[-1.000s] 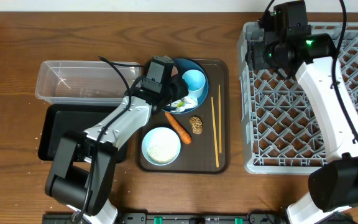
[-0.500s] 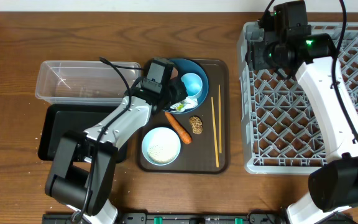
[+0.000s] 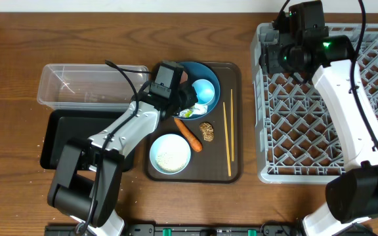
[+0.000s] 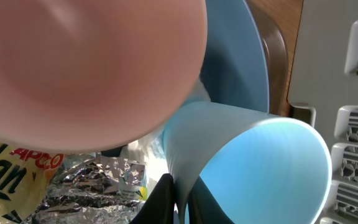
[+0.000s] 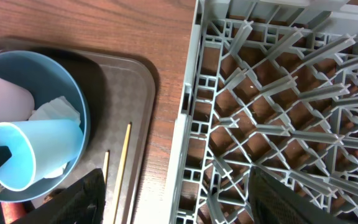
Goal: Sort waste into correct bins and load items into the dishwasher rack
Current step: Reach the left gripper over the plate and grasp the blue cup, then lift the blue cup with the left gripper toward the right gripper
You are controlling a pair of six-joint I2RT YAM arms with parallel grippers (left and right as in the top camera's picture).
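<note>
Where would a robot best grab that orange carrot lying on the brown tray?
Around its middle, coming straight down from above. The carrot lies flat and slanted between the white bowl and the brown food piece, so jaws should probably straddle its narrow width, turned across its length.

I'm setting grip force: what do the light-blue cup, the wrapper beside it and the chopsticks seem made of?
The light-blue cup: likely plastic, smooth and matte, even colour, thin rim. The wrapper: metallised foil film, crinkled shiny silver with a yellow printed face. The chopsticks: probably wood or bamboo, pale tan and dull; too thin to be sure.
</note>
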